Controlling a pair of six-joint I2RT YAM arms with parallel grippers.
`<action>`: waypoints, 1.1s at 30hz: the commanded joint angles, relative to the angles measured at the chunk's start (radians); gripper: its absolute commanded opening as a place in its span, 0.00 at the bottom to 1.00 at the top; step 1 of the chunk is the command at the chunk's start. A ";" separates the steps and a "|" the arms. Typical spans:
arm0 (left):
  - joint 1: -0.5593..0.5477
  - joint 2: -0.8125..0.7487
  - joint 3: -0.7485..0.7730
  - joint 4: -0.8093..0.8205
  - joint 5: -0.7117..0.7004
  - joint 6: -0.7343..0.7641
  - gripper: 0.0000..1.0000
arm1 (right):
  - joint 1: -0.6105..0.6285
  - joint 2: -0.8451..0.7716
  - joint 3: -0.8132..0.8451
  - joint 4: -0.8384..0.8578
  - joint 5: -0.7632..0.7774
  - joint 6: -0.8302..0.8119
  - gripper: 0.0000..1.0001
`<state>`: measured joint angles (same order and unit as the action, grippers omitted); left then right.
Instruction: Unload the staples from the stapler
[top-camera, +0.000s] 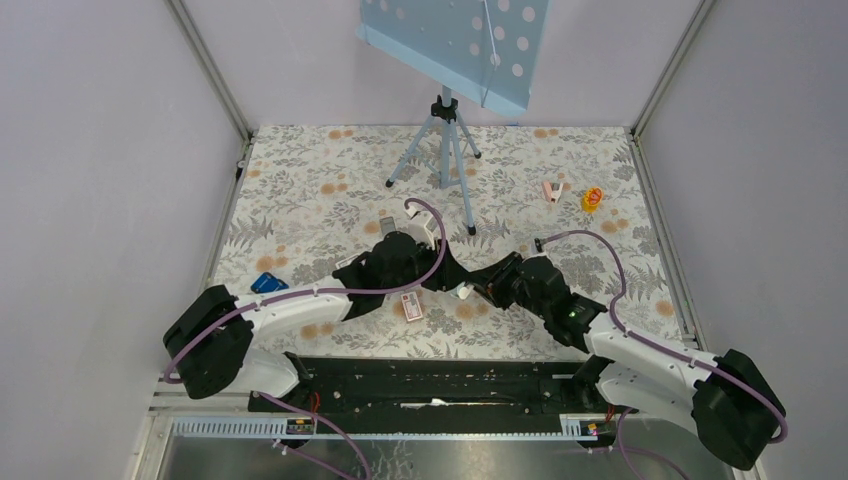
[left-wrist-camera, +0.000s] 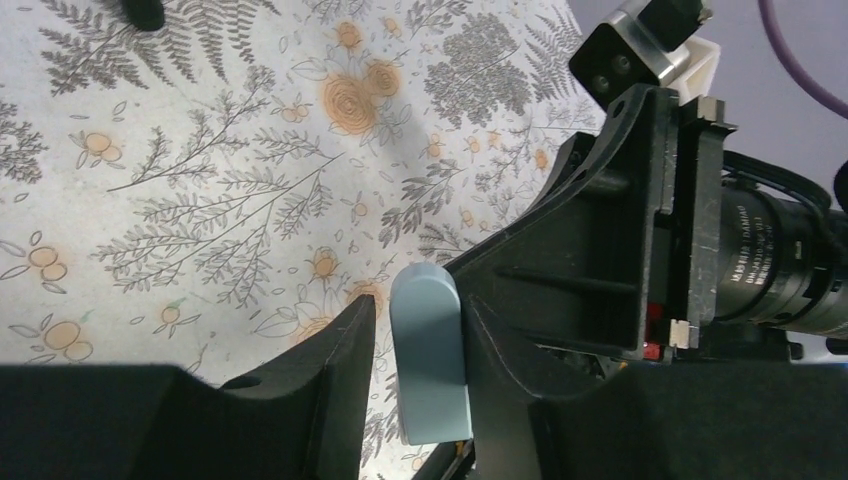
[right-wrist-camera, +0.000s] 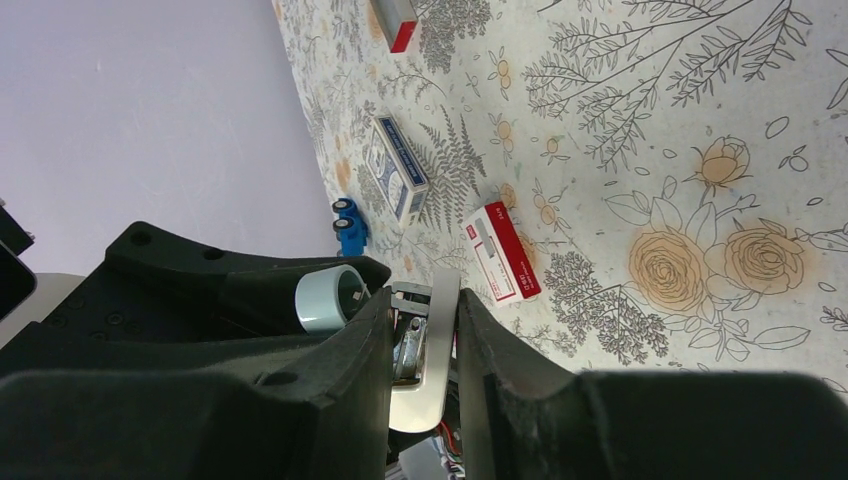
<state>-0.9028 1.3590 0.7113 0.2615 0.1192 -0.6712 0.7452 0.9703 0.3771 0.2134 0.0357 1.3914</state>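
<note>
ok, stapler (right-wrist-camera: 440, 345) sits btwn both grippers, mid floral cloth (top-camera: 300, 200). r gripper (right-wrist-camera: 425, 310) clamped on its metal plate. l gripper (left-wrist-camera: 418, 340) jaws slack round the pale blue-grey end, gap on one side, so not gripping. staples not visible, prob inside the channel. looks small, light, stiff, w/ slick metal. best pinched across flat sides, not the hinged top. strip likely thin, snaps easy.

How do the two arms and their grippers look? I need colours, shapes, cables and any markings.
The left arm and the right arm are white with bulky black joint housings. A purple cable loops along each. The left gripper and the right gripper have black, wedge-shaped fingers. A green light glows on the right arm.
</note>
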 joint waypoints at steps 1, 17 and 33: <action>-0.009 0.006 0.013 0.047 0.031 -0.011 0.30 | 0.002 -0.040 0.013 0.070 0.019 0.006 0.00; -0.010 -0.023 0.014 0.004 -0.030 0.019 0.00 | 0.002 -0.153 -0.045 -0.118 0.157 0.002 0.55; -0.011 -0.029 0.010 0.003 -0.017 0.051 0.00 | 0.001 -0.004 0.040 -0.097 0.065 -0.101 0.53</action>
<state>-0.9154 1.3586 0.7113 0.2253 0.1009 -0.6434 0.7471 0.8875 0.3637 0.0402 0.1684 1.3254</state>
